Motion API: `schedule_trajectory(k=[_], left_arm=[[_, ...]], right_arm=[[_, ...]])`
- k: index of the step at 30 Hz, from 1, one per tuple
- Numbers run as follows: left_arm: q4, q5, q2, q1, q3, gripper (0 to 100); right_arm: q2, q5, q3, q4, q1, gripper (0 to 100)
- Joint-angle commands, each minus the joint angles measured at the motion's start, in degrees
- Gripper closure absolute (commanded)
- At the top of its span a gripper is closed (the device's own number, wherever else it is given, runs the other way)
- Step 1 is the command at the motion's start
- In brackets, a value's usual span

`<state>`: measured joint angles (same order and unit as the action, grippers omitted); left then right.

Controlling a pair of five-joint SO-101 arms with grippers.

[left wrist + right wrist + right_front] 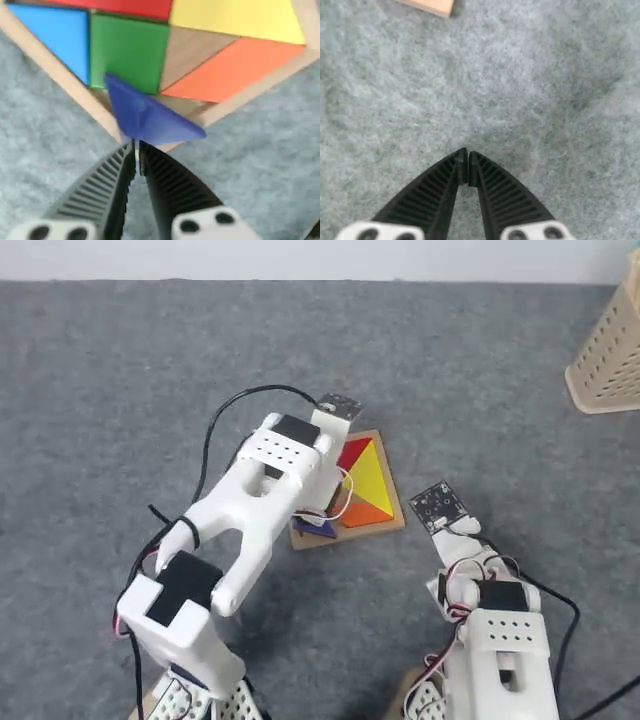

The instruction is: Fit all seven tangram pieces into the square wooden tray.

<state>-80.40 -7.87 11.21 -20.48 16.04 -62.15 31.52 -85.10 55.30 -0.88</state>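
Left wrist view shows the left gripper (135, 145) closed on nothing at one corner of the dark purple triangle (145, 117). This piece lies tilted across the rim of the wooden tray (50, 61) at its near-left corner, with its far tip over the edge of the green square (127, 52). The tray sits at the middle of the grey mat (545, 75). Already seated in it are the blue triangle (60, 32), the red piece (125, 6), the yellow piece (235, 17) and the orange piece (230, 67). A wood-coloured triangle (192, 50) between green and orange could be an open slot or a plain piece; it cannot be told which.

The main risk seems to be that the purple triangle stays propped rather than dropping flat. It bridges the rim and the green square, so it already lies perched there and could slide out onto the mat. The jaws are only at one corner, so the piece could pivot when it is pushed toward its slot. Pressing down while it overlaps the green square might lift or jam neighbouring pieces, and a sideways push against the rim could skid the whole tray.

The right gripper (467, 167) rests on the mat to the near right of the tray, closed on nothing, and is not bracing it.
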Motion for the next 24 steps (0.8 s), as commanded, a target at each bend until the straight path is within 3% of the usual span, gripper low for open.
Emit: schedule_trajectory(k=[1, 7, 24], left_arm=[[-0.2, -0.5, -1.6, -3.5, -2.5, 99], [-0.1, -0.4, -1.2, -7.4, -2.4, 99], [4.3, -0.8, -1.1, -6.4, -2.2, 99]], right_arm=[[-1.5, 0.5, 0.2, 0.2, 0.6, 99.2], [-1.5, 0.5, 0.2, 0.2, 0.6, 99.2], [-1.5, 0.5, 0.2, 0.2, 0.6, 99.2]])
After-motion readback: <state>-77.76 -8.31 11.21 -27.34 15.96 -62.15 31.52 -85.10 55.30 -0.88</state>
